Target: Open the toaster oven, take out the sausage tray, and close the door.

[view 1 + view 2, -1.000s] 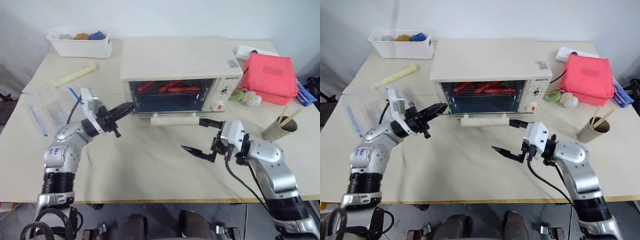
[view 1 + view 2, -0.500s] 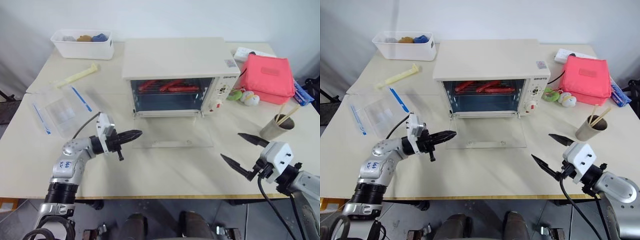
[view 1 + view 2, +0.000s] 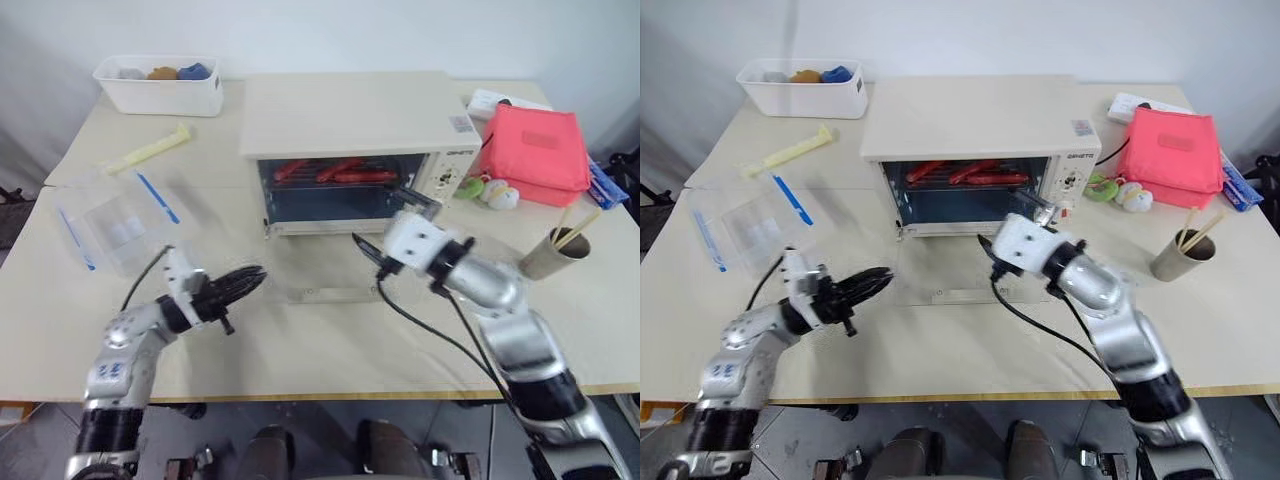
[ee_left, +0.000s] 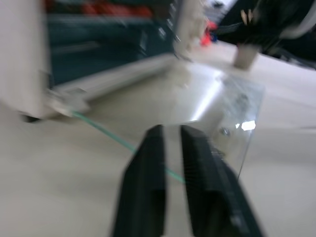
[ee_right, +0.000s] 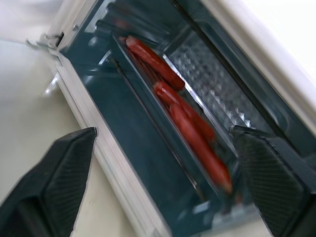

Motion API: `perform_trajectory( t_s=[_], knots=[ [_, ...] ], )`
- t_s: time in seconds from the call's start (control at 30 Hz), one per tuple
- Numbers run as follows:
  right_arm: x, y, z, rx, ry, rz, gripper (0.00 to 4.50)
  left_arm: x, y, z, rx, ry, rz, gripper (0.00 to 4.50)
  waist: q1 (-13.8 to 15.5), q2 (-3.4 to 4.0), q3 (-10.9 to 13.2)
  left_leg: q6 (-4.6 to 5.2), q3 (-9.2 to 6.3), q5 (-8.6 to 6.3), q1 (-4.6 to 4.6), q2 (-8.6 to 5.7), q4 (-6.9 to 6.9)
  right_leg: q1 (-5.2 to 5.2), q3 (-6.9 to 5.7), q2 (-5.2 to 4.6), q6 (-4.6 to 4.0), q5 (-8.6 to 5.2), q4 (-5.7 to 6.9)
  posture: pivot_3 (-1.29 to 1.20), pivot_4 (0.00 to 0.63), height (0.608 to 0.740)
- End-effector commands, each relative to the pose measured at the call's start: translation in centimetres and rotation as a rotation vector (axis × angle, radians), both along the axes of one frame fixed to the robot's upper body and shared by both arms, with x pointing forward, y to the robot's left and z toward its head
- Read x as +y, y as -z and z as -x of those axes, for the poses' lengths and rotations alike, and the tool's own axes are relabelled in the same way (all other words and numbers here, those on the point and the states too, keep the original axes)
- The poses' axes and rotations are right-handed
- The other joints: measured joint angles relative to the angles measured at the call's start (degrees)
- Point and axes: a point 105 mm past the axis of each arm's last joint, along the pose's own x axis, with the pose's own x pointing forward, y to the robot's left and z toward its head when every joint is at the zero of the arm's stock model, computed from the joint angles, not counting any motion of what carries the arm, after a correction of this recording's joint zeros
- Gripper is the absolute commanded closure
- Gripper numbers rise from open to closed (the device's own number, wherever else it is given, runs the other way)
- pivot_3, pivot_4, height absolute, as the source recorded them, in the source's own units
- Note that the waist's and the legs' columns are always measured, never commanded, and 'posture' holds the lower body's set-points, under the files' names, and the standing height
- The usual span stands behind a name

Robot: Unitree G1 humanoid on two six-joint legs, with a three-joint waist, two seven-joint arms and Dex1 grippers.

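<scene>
From the head views, the toaster oven [image 3: 350, 135] stands at the middle of the desk [image 3: 300, 340] with its door [image 3: 335, 270] folded down flat in front of the cavity. The sausage tray [image 3: 335, 172] sits high inside the oven, red sausages lying along it. The right tool [image 3: 385, 230] is at the oven's mouth over the lowered door, its fingers spread wide and empty. The left tool [image 3: 240, 282] hangs over the desk just off the door's left edge. A white bin [image 3: 160, 88] at the far left corner holds small coloured items, and a paper cup [image 3: 560, 255] at the right holds chopsticks.

In the left wrist view, the left tool's fingers [image 4: 148, 182] stand a narrow slit apart, holding nothing, above the glass door's edge.

In the right wrist view, wide-set fingers [image 5: 54, 173] frame the tray and its sausages [image 5: 190, 131].
</scene>
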Motion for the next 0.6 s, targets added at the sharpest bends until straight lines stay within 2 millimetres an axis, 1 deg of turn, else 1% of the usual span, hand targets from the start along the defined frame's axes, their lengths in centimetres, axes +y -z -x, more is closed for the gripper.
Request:
perform_trajectory(
  t_s=[0.03, 0.1, 0.2, 0.33, 0.4, 0.47, 0.57, 0.6],
  knots=[
    [1.7, -1.1, -1.2, -0.160, 0.022, 0.080, 0.00, 1.3, -1.7, 1.7, -0.046, -0.054, 0.016, 2.74, -0.25, 0.00, 0.00, 0.00, 0.01, 0.00, 0.00, 0.02, -0.01, -0.02, 0.00, 0.00, 0.00, 0.00, -0.01, 0.00, 0.150, 0.740],
    [2.2, -1.1, -1.9, -0.198, 0.031, 0.116, 0.00, 1.7, -1.9, 2.1, -0.042, -0.078, 0.020, 2.18, -0.57, 0.00, 0.00, 0.00, 0.07, 0.00, 0.00, 0.02, -0.01, -0.11, 0.07, -0.03, 0.00, 0.00, 0.01, 0.00, 0.150, 0.740],
    [3.8, -0.7, -3.8, -0.250, 0.058, 0.216, 0.00, 2.4, -2.0, 2.8, -0.042, -0.148, 0.038, 1.26, -1.10, 0.00, 0.00, 0.00, 0.09, 0.00, 0.02, 0.06, 0.02, -0.15, 0.07, 0.00, 0.00, 0.00, 0.08, 0.00, 0.150, 0.740],
    [5.0, -0.2, -5.4, -0.260, 0.081, 0.261, 0.00, 2.0, -2.3, 3.1, -0.060, -0.159, 0.055, 0.08, -1.50, 0.00, 0.00, -0.01, 0.04, 0.02, 0.01, 0.06, 0.00, -0.19, 0.07, 0.00, -0.01, 0.00, 0.18, 0.00, 0.150, 0.740],
    [5.3, 0.1, -6.2, -0.250, 0.108, 0.275, 0.00, 1.7, -2.2, 3.1, -0.060, -0.158, 0.058, 0.03, -1.64, 0.00, 0.00, -0.01, 0.07, 0.01, 0.01, 0.06, -0.04, -0.21, 0.08, -0.01, -0.01, 0.00, 0.18, 0.00, 0.150, 0.740],
    [5.6, -0.3, -6.9, -0.269, 0.131, 0.275, 0.00, 1.3, -2.2, 3.1, -0.058, -0.155, 0.069, 0.03, -1.75, 0.00, 0.00, -0.01, 0.08, 0.01, 0.01, 0.06, -0.06, -0.23, 0.08, 0.00, -0.01, 0.00, 0.18, 0.00, 0.150, 0.740],
    [6.0, -0.2, -7.3, -0.279, 0.135, 0.302, 0.60, 1.1, -2.2, 3.1, -0.058, -0.155, 0.078, 0.00, -1.88, 0.01, 0.00, -0.02, 0.10, 0.02, 0.01, 0.07, -0.07, -0.27, 0.09, 0.00, -0.01, 0.00, 0.20, 0.00, 0.150, 0.740],
    [6.1, 0.0, -7.4, -0.278, 0.138, 0.310, 0.94, 1.0, -2.1, 3.1, -0.057, -0.156, 0.082, 0.00, -1.88, 0.01, 0.00, -0.02, 0.10, 0.02, 0.01, 0.07, -0.08, -0.27, 0.09, 0.01, -0.01, 0.00, 0.21, 0.00, 0.150, 0.740]
  ],
)
